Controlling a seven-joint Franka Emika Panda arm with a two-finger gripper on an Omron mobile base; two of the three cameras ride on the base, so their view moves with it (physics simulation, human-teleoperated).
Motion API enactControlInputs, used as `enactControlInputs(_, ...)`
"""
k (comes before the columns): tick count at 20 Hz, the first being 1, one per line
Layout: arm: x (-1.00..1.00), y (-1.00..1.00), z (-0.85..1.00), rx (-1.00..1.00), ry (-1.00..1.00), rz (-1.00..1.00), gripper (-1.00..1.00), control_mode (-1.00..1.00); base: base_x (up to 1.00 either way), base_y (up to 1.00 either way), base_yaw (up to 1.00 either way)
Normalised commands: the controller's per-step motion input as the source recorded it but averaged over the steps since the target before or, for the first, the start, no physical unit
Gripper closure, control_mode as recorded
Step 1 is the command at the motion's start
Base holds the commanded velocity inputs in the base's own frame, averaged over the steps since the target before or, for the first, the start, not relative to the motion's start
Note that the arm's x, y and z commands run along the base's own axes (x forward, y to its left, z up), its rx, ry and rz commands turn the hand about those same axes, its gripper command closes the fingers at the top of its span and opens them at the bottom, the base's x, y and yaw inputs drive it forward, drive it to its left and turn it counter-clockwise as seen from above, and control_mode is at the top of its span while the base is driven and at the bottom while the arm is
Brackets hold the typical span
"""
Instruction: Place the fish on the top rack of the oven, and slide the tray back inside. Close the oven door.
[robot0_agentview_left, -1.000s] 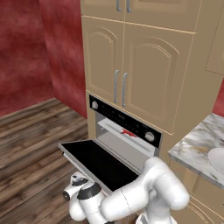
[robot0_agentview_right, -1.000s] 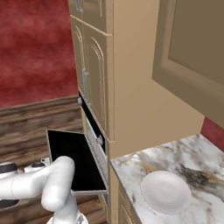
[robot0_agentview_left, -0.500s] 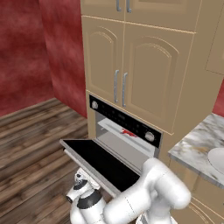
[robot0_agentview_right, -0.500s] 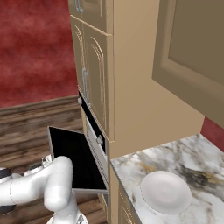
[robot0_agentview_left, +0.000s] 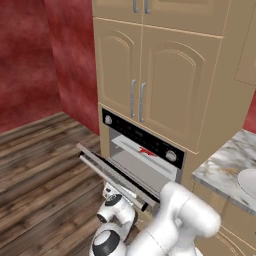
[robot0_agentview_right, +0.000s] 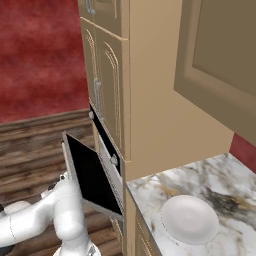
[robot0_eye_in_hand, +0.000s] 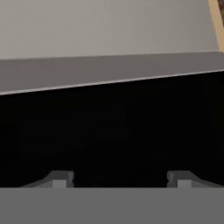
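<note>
While the door (robot0_agentview_left: 114, 175) is half up, push slow and straight from below | jaws apart, holding nothing | fish (robot0_agentview_left: 148, 151) lies inside the oven (robot0_agentview_left: 141, 156).

brightness: even, soft rendered light in both base views; no hard glare.
shadows: faint; the oven (robot0_agentview_left: 142, 159) cavity is only slightly darker than its front.
hand view: black door glass (robot0_eye_in_hand: 113, 127) just ahead of the pincer (robot0_eye_in_hand: 118, 178) is featureless, without reflections.
sharpness: soft and slightly blurry throughout; the wood floor (robot0_agentview_left: 40, 165) grain is smeared.
distortion: none obvious at the edges.
</note>
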Motion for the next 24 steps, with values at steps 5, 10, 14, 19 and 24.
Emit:
enactControlInputs(5,0.18,-1.0,0.92,0.0,-0.17,-0.12,-1.0,-1.0,0.0,0.0,0.0)
enactControlInputs(10,0.47,-1.0,0.86,0.03,-0.1,-0.04,-1.0,-1.0,0.0,0.0,0.0)
enactControlInputs(14,0.63,-1.0,0.76,0.08,-0.03,0.0,-1.0,-1.0,0.0,0.0,0.0)
enactControlInputs(19,0.74,-1.0,0.3,0.15,0.0,0.0,-1.0,-1.0,0.0,0.0,0.0)
enactControlInputs(24,0.4,-0.98,-0.08,0.15,0.0,0.0,-1.0,-1.0,0.0,0.0,0.0)
